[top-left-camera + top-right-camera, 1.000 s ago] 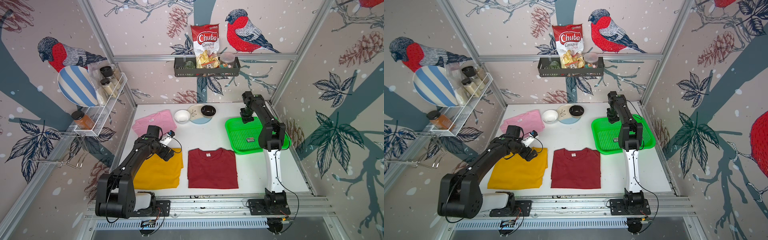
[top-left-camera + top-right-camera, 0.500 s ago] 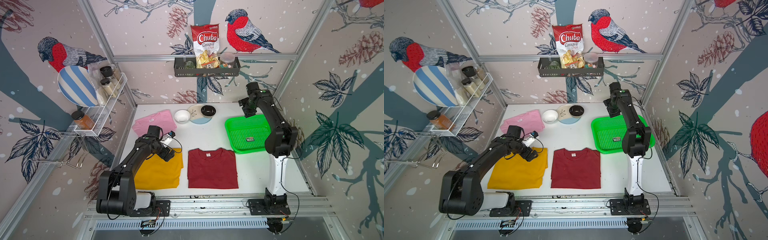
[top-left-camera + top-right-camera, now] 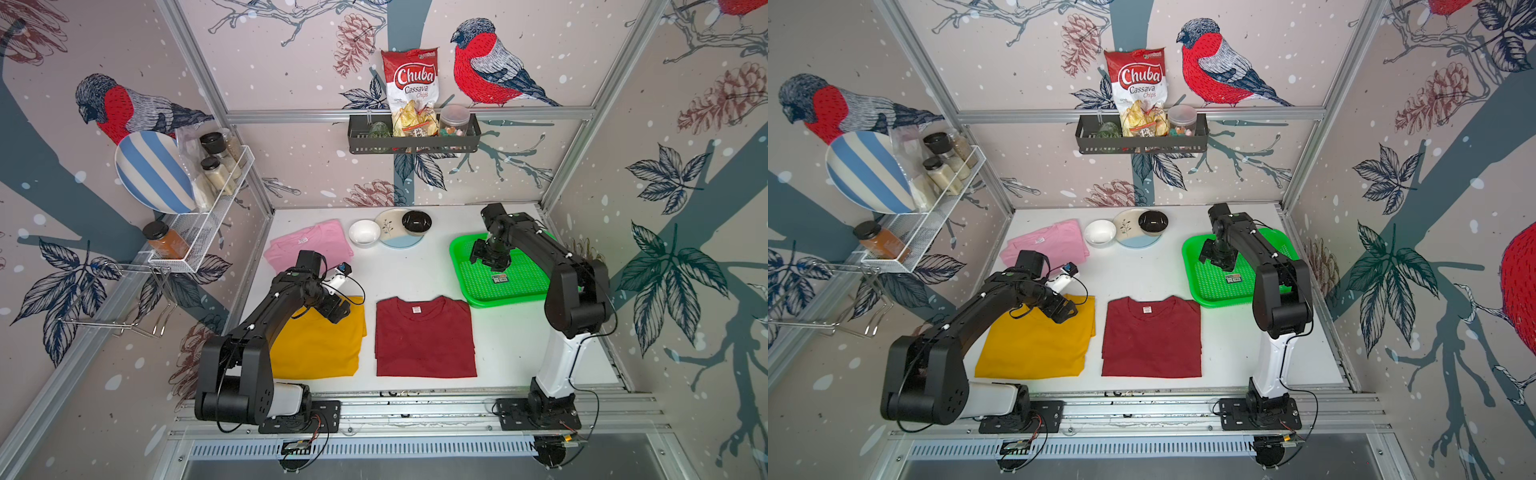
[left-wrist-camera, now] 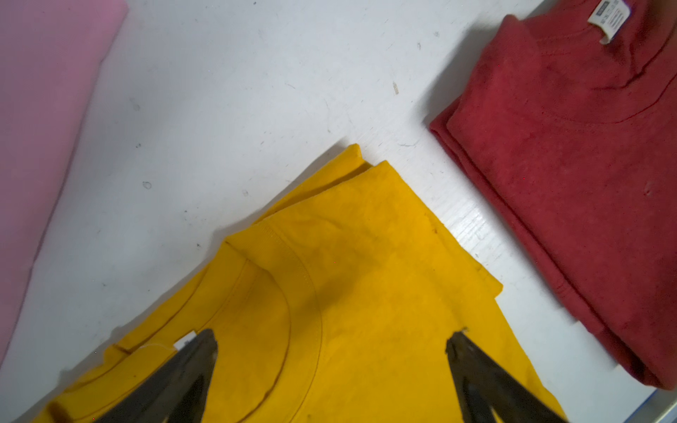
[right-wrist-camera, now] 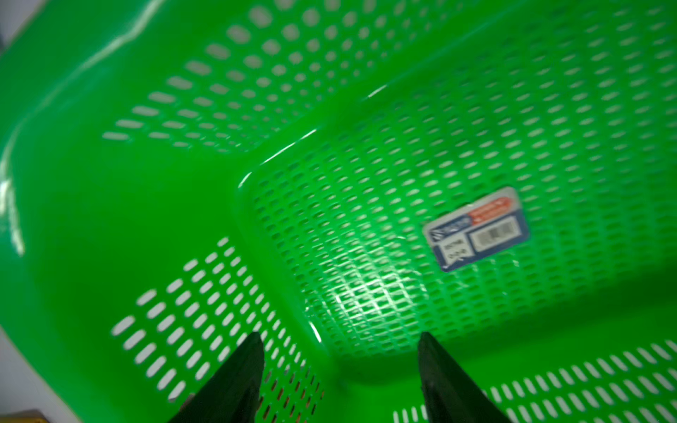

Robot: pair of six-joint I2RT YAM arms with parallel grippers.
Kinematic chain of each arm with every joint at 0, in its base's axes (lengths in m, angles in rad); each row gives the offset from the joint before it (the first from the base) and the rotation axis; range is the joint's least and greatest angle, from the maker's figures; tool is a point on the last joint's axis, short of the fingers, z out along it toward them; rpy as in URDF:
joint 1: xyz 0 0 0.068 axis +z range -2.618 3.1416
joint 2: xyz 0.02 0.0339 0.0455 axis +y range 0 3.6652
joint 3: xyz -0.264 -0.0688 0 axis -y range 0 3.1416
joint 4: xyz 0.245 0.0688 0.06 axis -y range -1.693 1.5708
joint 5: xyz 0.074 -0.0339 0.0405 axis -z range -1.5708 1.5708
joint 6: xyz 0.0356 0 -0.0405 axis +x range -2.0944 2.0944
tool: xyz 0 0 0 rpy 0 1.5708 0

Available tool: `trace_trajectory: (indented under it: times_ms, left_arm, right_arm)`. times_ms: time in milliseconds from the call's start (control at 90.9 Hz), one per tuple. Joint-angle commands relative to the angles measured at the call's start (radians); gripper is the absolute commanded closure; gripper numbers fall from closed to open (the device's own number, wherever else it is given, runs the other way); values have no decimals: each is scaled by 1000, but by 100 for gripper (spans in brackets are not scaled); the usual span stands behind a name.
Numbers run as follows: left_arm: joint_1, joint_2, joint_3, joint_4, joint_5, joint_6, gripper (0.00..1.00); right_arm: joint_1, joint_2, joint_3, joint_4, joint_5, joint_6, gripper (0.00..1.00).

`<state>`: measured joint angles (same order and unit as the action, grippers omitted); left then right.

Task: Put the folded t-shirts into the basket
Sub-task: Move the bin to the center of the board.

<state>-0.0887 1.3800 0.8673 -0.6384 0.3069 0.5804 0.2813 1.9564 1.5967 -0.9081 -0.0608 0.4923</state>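
White worktop (image 3: 415, 270) | dark red folded cotton t-shirt (image 3: 424, 336), mustard yellow t-shirt (image 3: 320, 349), light pink t-shirt (image 3: 320, 245) flat on it, outside bright green perforated plastic basket (image 3: 459, 270) | left end effector (image 4: 331, 338) spread over mustard collar | right end effector (image 5: 340, 340) spread, empty, over basket

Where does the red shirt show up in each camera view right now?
Top view: red shirt, front centre, beside the yellow shirt.
Top view: same spot.
Left wrist: at the frame's edge, past the yellow shirt's corner.
Right wrist: only a little red through the basket's slots, at the bottom.
Shared landmark: its white neck label.
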Motion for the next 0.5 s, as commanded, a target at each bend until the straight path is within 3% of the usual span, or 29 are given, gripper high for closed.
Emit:
trace_trajectory:
  times_ms: [0,88,308,484]
  left_arm:
    - [-2,-2,7,-22,11,7,3]
    - [-2,1,-1,-11,-5,5,3]
    - [-3,23,-9,-10,-24,7,3]
    - [-1,41,-6,-15,-22,7,3]
  right_arm:
    - [33,40,3,153,-72,-87,39]
    - [54,83,39,209,-99,-93,43]
    - [122,181,207,233,-116,-99,43]
    - [166,269,302,260,-129,-2,43]
